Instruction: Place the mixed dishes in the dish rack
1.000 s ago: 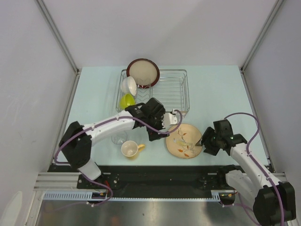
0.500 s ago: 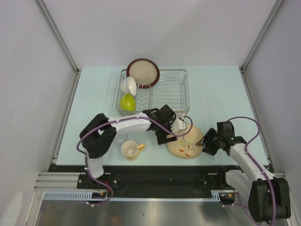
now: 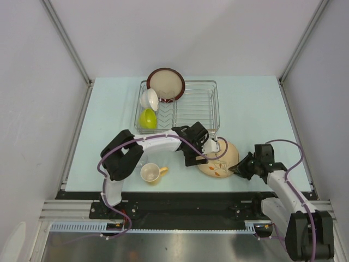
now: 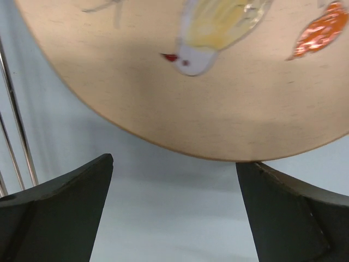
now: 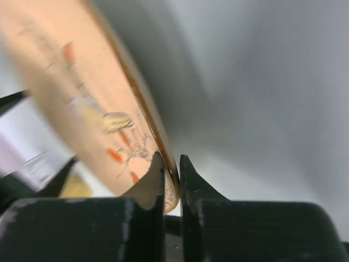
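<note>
Near the front edge of the table (image 3: 256,109), just in front of the dish rack's (image 3: 217,103) near right corner, the cream floral plate (image 3: 221,162) lies roughly flat, its painted face turned up. The right gripper (image 3: 238,169) pinches the plate's right rim; in the right wrist view its two fingers (image 5: 155,180) are pressed close on either side of that thin edge. The left gripper (image 3: 210,148) sits at the plate's left side with its jaws spread wide, and in the left wrist view the plate's rim hangs just above the gap without touching either finger. In the rack's left end a dark-red-rimmed beige plate (image 3: 166,83) stands upright at the back, with a white bowl (image 3: 150,99) and a lime-green bowl (image 3: 147,117) on their sides in front of it. A tan-yellow mug (image 3: 151,173) sits on the table left of the floral plate.
</note>
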